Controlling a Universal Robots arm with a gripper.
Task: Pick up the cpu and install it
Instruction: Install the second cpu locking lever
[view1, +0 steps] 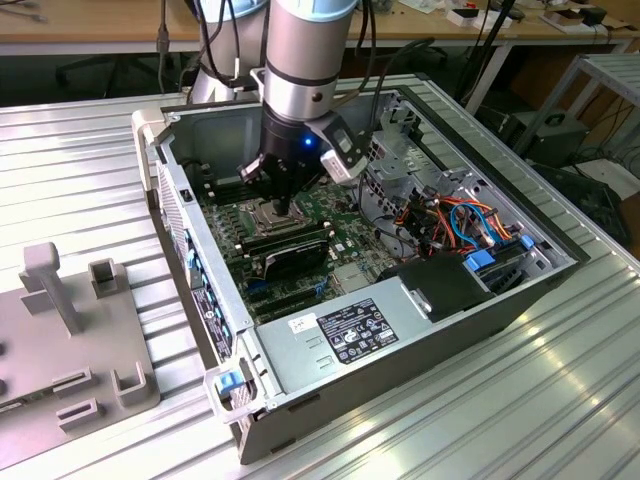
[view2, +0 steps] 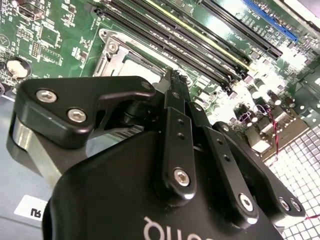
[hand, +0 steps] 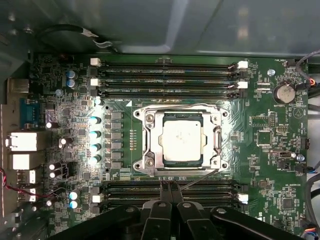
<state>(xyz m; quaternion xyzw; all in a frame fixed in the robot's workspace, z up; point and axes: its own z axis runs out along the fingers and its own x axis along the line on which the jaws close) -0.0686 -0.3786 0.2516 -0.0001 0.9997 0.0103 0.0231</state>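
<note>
Exterior view, read from its left to its right: a grey fixture block rests on the ribbed metal surface; beside it lies the open computer case, and my tool hangs inside it, low over the motherboard. First wrist view: the cpu already lies flat in the metal-framed socket at the middle of the board, dull grey top upward, square, with no long axis to align. Memory slots run along the far side of the socket, and another bank along the near side. My tool is closed, its fingertips pressed together on nothing, poised over the near bank of slots. The cpu thus lies just beyond the tips, across the socket frame's near edge.
</note>
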